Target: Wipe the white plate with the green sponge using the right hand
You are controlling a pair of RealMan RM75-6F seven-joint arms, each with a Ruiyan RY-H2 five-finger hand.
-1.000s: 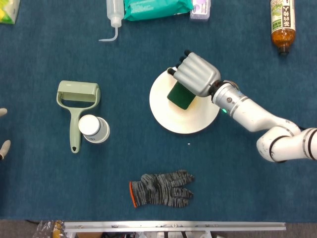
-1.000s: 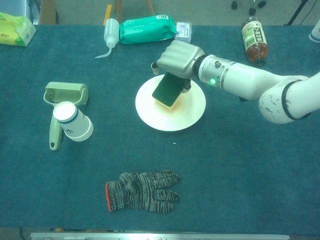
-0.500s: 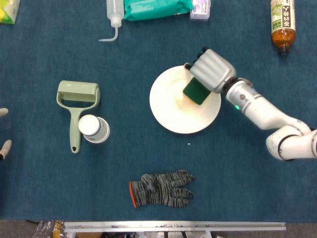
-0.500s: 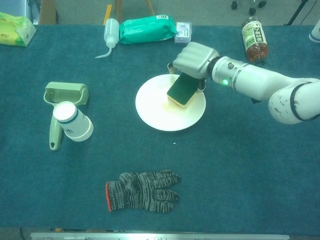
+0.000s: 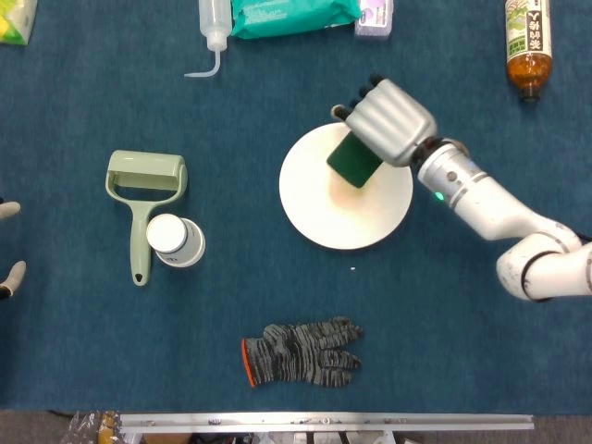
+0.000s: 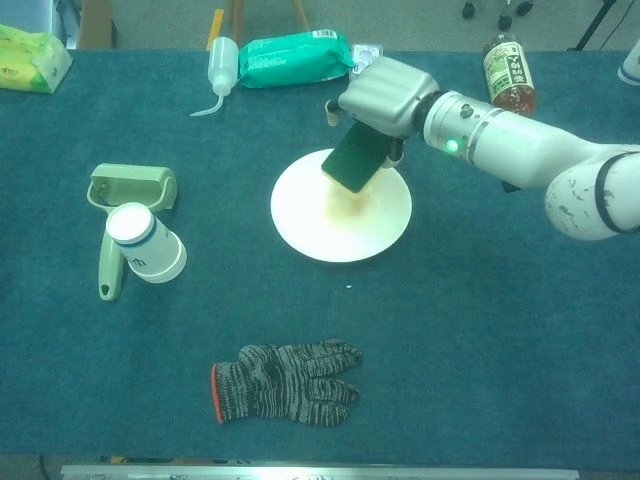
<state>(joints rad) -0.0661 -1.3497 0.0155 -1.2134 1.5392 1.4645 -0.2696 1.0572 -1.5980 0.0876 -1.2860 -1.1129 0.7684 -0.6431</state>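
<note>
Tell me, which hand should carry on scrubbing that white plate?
The right hand. It already holds the green sponge directly over the white plate. The left hand only peeks in at the far edge of the head view, well away from the plate and holding nothing visible.

The silver right hand [image 6: 388, 93] grips a dark green rectangular sponge [image 6: 353, 159], tilted above the far part of the round white plate [image 6: 312, 222] on blue cloth.

Blue table [image 5: 444, 351]: plate [image 5: 314, 217], glove [image 5: 301, 353], cup [image 5: 174, 240], roller [image 5: 141, 199].
</note>
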